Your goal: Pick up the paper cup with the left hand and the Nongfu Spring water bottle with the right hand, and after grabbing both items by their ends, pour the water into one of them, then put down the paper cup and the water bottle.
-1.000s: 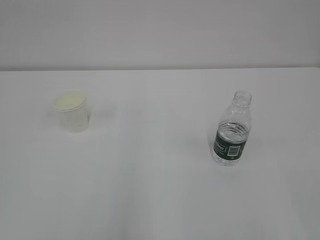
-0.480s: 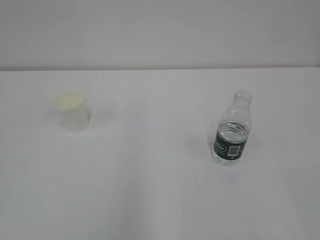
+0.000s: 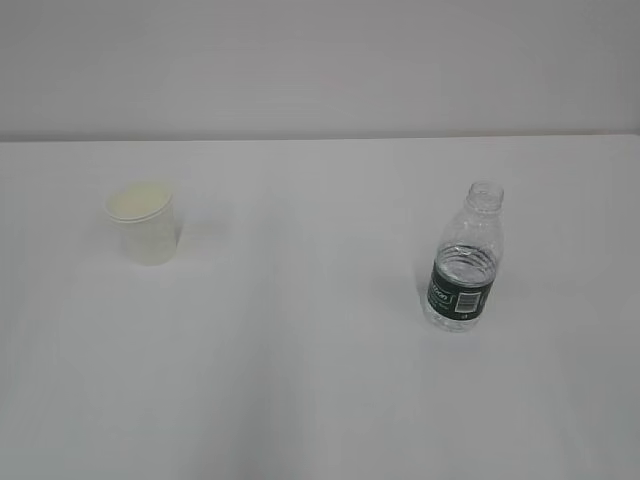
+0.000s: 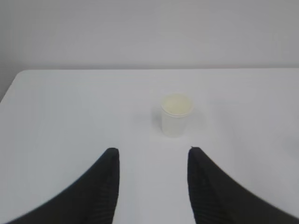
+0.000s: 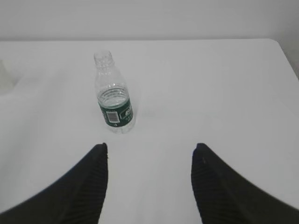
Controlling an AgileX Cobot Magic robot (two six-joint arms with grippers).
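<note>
White paper cup stands upright on the left part of the white table, with a rolled rim and a pale cream inside. Well apart from it, on the right part of the table, stands the Nongfu Spring water bottle — clear ribbed plastic, no cap, a dark green label band with a white barcode patch. Some clear water seems to be inside, with its surface near the top of the label.

Neither arm appears in the exterior view. In the left wrist view the left hand hangs above the table with its two black fingers apart and nothing between them; the cup stands beyond the fingertips, slightly toward the right finger, not touched. In the right wrist view the right hand also has its fingers spread wide and empty — the bottle stands ahead of the left finger, apart from it. Behind the table is a plain pale wall.
</note>
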